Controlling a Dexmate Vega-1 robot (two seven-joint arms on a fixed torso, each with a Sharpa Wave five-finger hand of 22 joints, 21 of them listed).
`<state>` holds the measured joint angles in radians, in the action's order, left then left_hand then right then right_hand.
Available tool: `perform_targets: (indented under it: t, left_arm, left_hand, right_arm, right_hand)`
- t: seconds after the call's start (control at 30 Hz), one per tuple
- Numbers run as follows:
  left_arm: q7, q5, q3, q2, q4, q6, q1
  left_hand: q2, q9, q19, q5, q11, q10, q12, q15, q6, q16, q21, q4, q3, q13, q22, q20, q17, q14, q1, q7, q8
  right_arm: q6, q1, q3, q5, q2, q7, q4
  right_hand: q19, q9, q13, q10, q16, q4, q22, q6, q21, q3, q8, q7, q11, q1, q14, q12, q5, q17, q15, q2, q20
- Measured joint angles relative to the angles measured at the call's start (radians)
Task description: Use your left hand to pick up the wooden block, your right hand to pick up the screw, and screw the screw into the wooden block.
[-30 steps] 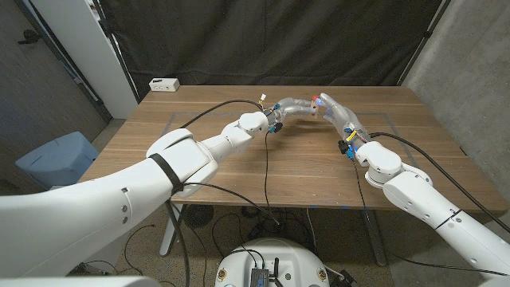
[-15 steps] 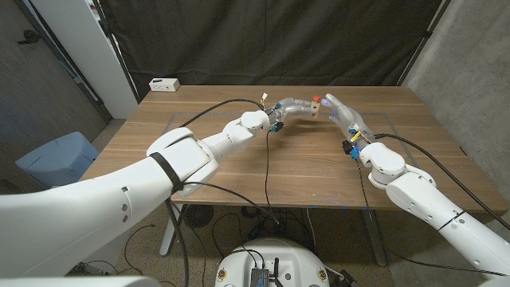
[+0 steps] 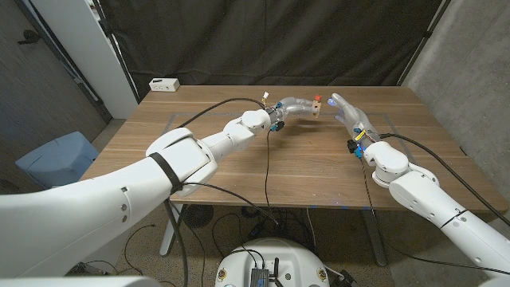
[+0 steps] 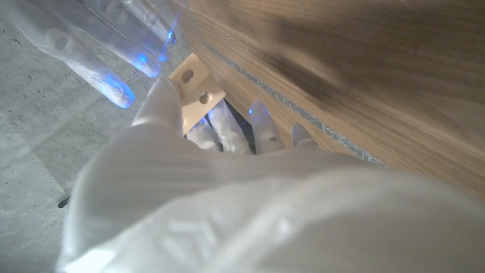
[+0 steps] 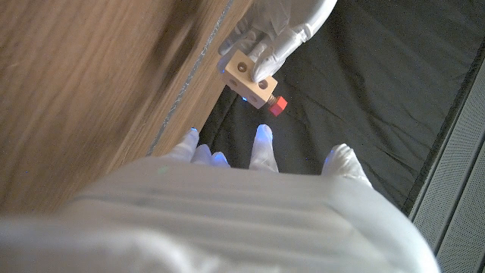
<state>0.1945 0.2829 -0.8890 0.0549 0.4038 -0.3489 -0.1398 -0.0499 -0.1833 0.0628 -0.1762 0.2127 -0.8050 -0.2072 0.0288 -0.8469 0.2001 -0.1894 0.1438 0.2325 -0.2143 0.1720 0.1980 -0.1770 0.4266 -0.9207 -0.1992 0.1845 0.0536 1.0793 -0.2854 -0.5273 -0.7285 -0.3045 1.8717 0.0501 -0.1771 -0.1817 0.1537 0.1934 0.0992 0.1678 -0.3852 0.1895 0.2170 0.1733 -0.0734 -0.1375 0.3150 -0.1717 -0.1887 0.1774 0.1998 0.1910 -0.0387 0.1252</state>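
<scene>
The wooden block (image 3: pixel 316 107) is held above the far middle of the surface (image 3: pixel 239 171) in the fingers of the left hand (image 3: pixel 296 108), the red-headed screw (image 3: pixel 318 100) standing out of one of its faces; in the right wrist view the block (image 5: pixel 251 77) shows a round hole on one side and the screw (image 5: pixel 276 105) jutting from another, with the left hand (image 5: pixel 276 30) wrapped around its far end. A second ago the right hand (image 3: pixel 346 113) was up against the block with its fingers at the screw; it has since drawn back to the right and now stands just beside the block, apart from it, fingers spread and holding nothing. The left hand and the block have kept their place over that second. In the left wrist view the block (image 4: pixel 195 94) sits pinched at the tips of the left hand (image 4: pixel 220 189), two holes showing on its pale face, while the right hand's fingertips (image 4: pixel 121 91) hang near it, blue-lit. A white box (image 3: pixel 164 84) lies at the surface's far left corner.
</scene>
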Motion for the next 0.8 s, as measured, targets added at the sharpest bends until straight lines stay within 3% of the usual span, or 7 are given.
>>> perform_targets:
  t: [0.8]
  left_arm:
    - [0.005,-0.003,-0.006,0.001,0.000,-0.009,0.005]
  left_hand:
    - [0.006,-0.001,0.000,0.000,0.000,0.000,0.000,0.000,0.000,0.000,0.000,0.000,0.000,0.000,0.000,0.000,0.000,0.000,0.006,0.000,0.000]
  right_arm:
    - [-0.023,-0.065,-0.015,-0.006,0.014,0.049,-0.077]
  right_hand:
    - [-0.004,0.000,0.000,0.015,0.000,0.004,0.000,0.039,0.000,-0.004,0.000,-0.004,-0.004,-0.004,0.000,0.000,0.000,0.003,0.000,-0.004,0.004]
